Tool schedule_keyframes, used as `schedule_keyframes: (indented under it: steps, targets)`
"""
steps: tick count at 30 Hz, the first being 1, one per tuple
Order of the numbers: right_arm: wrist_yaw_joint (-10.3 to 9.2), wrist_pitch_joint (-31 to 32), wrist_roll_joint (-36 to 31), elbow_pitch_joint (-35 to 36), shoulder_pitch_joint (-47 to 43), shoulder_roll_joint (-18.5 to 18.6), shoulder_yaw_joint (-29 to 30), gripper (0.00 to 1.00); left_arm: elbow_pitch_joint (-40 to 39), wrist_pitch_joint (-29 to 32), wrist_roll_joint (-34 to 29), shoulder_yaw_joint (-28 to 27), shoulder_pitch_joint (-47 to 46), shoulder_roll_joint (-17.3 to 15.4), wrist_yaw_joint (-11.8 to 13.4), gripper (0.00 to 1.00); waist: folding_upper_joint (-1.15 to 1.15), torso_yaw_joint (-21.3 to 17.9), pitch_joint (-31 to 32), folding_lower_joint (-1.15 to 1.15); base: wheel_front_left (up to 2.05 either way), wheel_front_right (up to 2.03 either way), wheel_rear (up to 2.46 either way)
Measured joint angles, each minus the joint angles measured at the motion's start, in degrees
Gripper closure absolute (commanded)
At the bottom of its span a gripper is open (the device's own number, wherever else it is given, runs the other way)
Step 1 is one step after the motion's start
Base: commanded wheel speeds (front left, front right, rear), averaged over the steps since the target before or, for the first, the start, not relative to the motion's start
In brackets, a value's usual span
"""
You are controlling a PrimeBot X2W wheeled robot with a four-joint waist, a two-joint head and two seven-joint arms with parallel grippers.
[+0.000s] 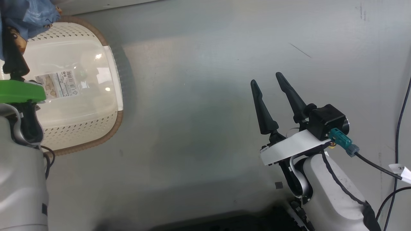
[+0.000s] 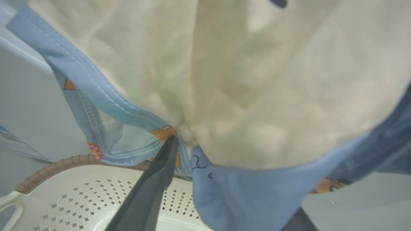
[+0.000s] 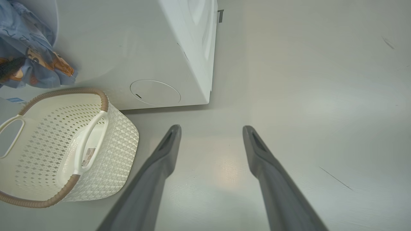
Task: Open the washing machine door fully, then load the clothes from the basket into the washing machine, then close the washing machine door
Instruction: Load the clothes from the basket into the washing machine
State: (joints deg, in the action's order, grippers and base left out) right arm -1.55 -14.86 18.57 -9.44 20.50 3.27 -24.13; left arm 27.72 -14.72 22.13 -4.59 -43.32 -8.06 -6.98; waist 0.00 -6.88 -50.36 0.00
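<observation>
Clothes (image 2: 257, 96): light blue fabric with orange-brown cartoon print and a beige cloth part, bunched and hanging. Across the top and centre of the left wrist view; upper left corner of the head view (image 1: 32, 12); upper left of the right wrist view (image 3: 32, 64). Raised clear above the basket, in front of the washing machine.

Left gripper (image 2: 210, 141): open at the clothes, fabric hanging between the two dark fingers. One finger (image 2: 151, 189) rising from the bottom edge to the blue seam; the other almost wholly hidden under blue cloth at lower right.

Basket (image 1: 80, 131): cream-white, perforated, brown woven-look rim, white side handles. Left side of the head view, directly below the clothes; lower left of the right wrist view (image 3: 122, 141); bottom left of the left wrist view (image 2: 80, 199). Standing on the floor just beside the washing machine's front. Label sticker (image 1: 56, 84) on the inner bottom.

Washing machine (image 3: 128, 48): white cabinet, upper centre of the right wrist view, round service cover (image 3: 155, 92) low on the front.

Right gripper (image 1: 266, 78): fingers spread apart, holding nothing. Right of centre in the head view, well apart from the basket, over bare grey floor (image 1: 192, 112). Teal connector (image 1: 342, 139) and black cable at the wrist.
</observation>
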Motion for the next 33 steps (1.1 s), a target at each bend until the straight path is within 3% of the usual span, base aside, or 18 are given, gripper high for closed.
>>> schedule_keyframes:
  steps: [5, 6, 8, 23, 33]
  targets:
    - [0.0, 0.0, 0.0, 0.0, 0.1, 0.0, 0.0, 0.0, 2.0, 0.0, 0.0, 1.0, -2.6, -1.0, 0.0, 0.0, 0.0, 0.1, -0.3, 0.0, 0.0, 0.0, 0.0]
    - [0.01, 0.0, 0.0, 0.0, 0.1, 0.0, 0.0, 0.0, 2.2, 0.0, 0.0, 1.3, -3.0, -1.1, 0.0, 0.2, 0.0, 0.1, -0.4, 0.0, 0.0, 0.0, 0.0]
    - [0.03, 0.0, 0.1, 0.0, 0.2, 0.0, 0.0, 0.0, 2.3, 0.0, 0.1, 2.1, -3.4, -1.1, 0.0, 1.0, 0.0, 0.1, -0.4, 0.0, 0.0, 0.0, 0.0]
    - [0.55, 0.0, 0.1, -1.0, 0.9, 0.0, 1.3, 0.0, -3.4, 0.0, -1.0, 4.0, -2.1, -1.7, 0.0, 1.0, 0.0, 1.7, 2.3, 0.0, 0.0, 0.0, 0.0]
    - [1.03, 0.0, 0.3, -2.0, 0.8, 0.0, 1.4, 0.0, -9.5, 0.0, -1.5, 8.5, 1.9, -2.2, 0.0, 1.0, 0.0, 2.8, 5.4, 0.0, 0.0, 0.0, 0.0]
